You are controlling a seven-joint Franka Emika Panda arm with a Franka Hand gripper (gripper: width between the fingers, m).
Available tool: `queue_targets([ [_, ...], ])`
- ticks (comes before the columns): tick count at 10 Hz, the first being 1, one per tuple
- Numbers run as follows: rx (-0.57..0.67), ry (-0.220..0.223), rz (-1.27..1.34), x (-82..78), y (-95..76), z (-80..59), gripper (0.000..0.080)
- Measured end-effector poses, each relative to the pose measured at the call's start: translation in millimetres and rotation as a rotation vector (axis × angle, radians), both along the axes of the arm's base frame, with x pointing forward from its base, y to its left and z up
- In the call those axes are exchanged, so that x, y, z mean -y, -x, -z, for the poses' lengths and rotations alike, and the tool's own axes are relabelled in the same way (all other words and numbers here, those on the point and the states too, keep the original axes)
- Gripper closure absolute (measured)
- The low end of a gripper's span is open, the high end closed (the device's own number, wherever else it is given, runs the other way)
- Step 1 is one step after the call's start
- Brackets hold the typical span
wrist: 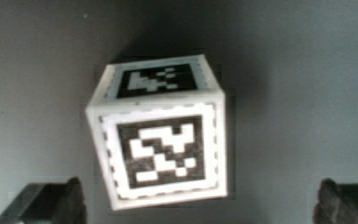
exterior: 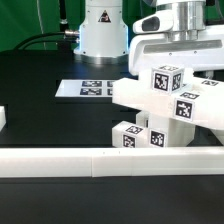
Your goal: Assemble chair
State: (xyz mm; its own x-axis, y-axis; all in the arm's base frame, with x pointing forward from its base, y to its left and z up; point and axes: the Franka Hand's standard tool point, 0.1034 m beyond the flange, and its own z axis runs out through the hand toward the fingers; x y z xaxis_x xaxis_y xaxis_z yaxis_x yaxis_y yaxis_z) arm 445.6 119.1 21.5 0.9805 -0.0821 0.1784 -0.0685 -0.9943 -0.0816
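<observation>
The white chair parts [exterior: 165,105] lie in a tight heap at the exterior view's right, just behind the long rail, each with black-and-white tags. My gripper [exterior: 172,52] hangs low behind the heap, over a separate tagged block. In the wrist view that block [wrist: 158,135] is a white square leg with a tag on its end and another on its side, lying slanted on the dark table. My gripper [wrist: 197,208] is open: the dark fingertips [wrist: 51,205] stand wide apart on either side of the block's near end, with gaps to it.
The long low white rail [exterior: 100,158] runs along the front. The marker board [exterior: 98,88] lies flat behind the heap, in front of the robot base [exterior: 103,30]. A small white piece [exterior: 3,117] shows at the exterior view's left edge.
</observation>
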Motion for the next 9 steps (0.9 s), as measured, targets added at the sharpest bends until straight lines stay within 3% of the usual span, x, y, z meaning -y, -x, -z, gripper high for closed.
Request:
queue_targets([
  [2,0.003,0.018,-0.065,7.5,-1.6,1.6,0.0151],
  [9,-0.002,0.029,-0.097,11.2,1.3,8.3,0.0151],
])
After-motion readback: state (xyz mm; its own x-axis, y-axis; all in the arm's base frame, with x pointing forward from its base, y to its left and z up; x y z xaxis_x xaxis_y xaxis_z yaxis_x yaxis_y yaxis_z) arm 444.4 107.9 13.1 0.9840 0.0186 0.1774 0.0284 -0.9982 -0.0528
